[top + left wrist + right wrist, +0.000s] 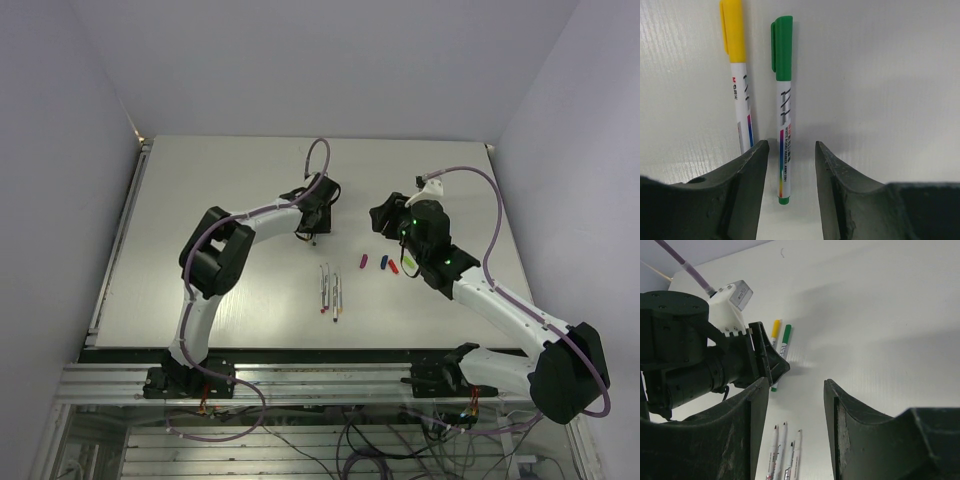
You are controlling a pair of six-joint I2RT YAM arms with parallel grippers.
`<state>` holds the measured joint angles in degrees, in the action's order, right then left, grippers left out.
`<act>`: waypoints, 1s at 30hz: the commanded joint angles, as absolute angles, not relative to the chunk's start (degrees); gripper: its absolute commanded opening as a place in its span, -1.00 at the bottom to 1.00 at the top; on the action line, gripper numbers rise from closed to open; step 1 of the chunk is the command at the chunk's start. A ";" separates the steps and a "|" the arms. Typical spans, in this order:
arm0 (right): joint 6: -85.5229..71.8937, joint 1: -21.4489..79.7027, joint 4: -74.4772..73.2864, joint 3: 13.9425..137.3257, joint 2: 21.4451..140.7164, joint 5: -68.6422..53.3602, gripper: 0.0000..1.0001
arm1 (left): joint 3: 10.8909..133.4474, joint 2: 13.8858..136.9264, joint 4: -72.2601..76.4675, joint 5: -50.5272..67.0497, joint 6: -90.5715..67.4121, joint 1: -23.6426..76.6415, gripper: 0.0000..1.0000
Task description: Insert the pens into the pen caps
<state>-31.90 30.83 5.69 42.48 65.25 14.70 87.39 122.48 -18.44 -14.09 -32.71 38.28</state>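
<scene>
Matte white, faintly grained tabletop (180, 180) with two jointed white-and-black arms, left arm (195, 315) and right arm (500, 305), reaching over pens and caps.

Left claw (790, 175), with dark, rough-cast wedge fingers, stands with jaws apart around the lower end of a white-barrelled marker with a green cap (783, 115), which lies flat, clear of both fingers. Just left of it lies a matching marker with a yellow cap (735, 75). Right claw (795, 430) is likewise spread, gripping nothing, and faces the left one. Nearer the bases, thin uncapped whitish pens (330, 288) lie side by side. To their right sit four stubby plastic caps: a purple cap (364, 261), a blue cap, a red cap and a lime-green cap.
</scene>
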 commanded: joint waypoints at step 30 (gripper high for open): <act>-32.32 30.93 -0.68 40.29 67.75 25.86 -0.01 | 63.28 93.59 -24.90 -9.41 -32.14 50.89 0.07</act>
<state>-32.08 30.83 0.10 41.50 67.55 23.79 64.51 95.98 -22.50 -10.76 -31.94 49.36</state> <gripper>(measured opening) 0.497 0.534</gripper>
